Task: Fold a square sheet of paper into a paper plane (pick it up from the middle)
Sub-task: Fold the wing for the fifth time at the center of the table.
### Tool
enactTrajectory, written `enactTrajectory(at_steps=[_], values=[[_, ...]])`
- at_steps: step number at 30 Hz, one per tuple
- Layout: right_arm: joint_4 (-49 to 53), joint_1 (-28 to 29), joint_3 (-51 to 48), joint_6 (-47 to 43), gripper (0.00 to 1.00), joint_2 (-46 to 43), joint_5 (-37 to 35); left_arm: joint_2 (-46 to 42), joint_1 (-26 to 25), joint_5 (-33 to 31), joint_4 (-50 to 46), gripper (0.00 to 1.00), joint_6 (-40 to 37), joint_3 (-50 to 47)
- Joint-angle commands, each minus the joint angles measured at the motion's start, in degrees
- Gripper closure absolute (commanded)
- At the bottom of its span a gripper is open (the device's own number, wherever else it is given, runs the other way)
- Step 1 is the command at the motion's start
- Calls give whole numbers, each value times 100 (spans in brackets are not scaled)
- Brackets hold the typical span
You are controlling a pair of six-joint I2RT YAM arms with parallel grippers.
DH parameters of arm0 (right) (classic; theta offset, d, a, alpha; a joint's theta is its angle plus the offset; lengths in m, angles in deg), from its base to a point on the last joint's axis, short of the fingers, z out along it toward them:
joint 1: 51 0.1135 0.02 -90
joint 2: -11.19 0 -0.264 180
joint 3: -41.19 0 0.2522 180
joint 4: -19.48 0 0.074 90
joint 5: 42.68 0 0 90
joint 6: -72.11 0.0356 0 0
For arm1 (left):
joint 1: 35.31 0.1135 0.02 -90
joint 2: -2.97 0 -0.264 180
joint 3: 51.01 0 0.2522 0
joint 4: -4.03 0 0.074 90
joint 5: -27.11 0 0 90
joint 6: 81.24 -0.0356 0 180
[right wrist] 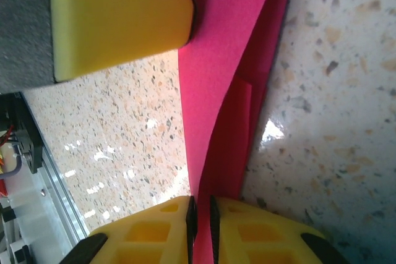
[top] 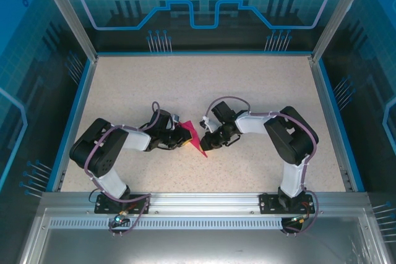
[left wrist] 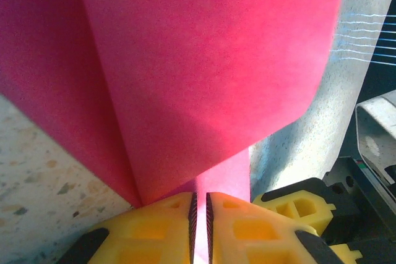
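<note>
Near the middle of the speckled table [top: 260, 91], the folded pink paper [top: 194, 138] is between the two arms, with the left gripper [left wrist: 200, 205] part open around its left side and the right gripper [right wrist: 200, 208] part open around its right side.

Bright even light; glare spots on the table [right wrist: 272, 131]; paper [left wrist: 216, 60] blurred.

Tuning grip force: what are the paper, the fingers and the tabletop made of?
Paper: thin matte magenta sheet, fibrous grain, holds sharp creases. Fingers: yellow matte plastic by the look, ribbed inner faces. Tabletop: speckled beige, glossy with glare spots; stone-look laminate or terrazzo, can't tell.
</note>
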Motion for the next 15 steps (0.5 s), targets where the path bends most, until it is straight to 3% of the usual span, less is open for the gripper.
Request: enactTrajectory(at_steps=[1, 10, 15], values=[[325, 60, -131, -136, 83, -115, -113, 228, 28, -148, -238, 84, -112, 108], [591, 117, -82, -126, 88, -23, -632, 230, 28, -272, -477, 85, -106, 152], [627, 170, -90, 8, 80, -768, -746, 223, 28, -283, -576, 86, -128, 180]])
